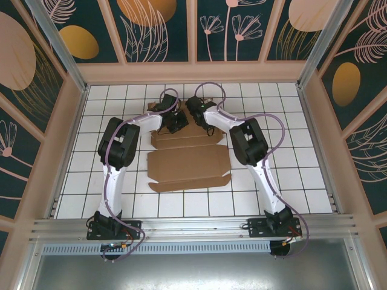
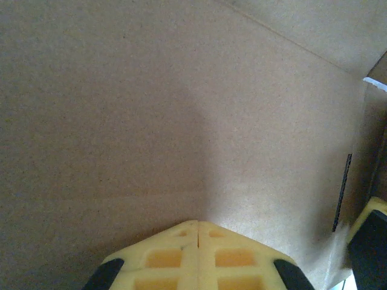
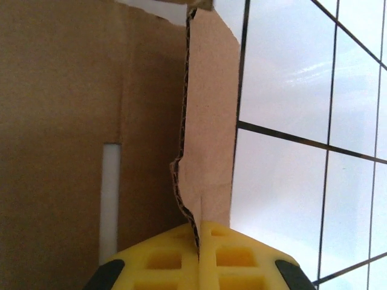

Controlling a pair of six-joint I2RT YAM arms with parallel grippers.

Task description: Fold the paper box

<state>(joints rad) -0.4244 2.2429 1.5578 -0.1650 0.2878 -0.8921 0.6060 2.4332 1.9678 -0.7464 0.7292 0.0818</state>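
1. The box (image 1: 188,163) lies mostly flat on the white tiled table (image 1: 290,181), midway between the two arms. Its long sides run left to right.
2. Both arms reach to the far end of the box, where the cardboard is creased and partly raised.
3. The left gripper (image 1: 176,124) is over the far middle part of the box. The right gripper (image 1: 201,119) is just beside it, over the far right part.
4. In the left wrist view, the left gripper (image 2: 198,232) is clenched. Its yellow fingers (image 2: 163,257) meet with nothing between them, and their tips point at a plain cardboard panel that is very close.
5. Whether the tips touch that panel cannot be told.
6. In the right wrist view, the right gripper (image 3: 198,234) is clamped on the box. A flap (image 3: 208,151) stands on edge and runs down between the two fingers.
7. The flap's corrugated cut edge shows as a dark wavy line.
8. Left of the flap is more cardboard with a narrow slot (image 3: 110,199). Right of it are bare tiles.
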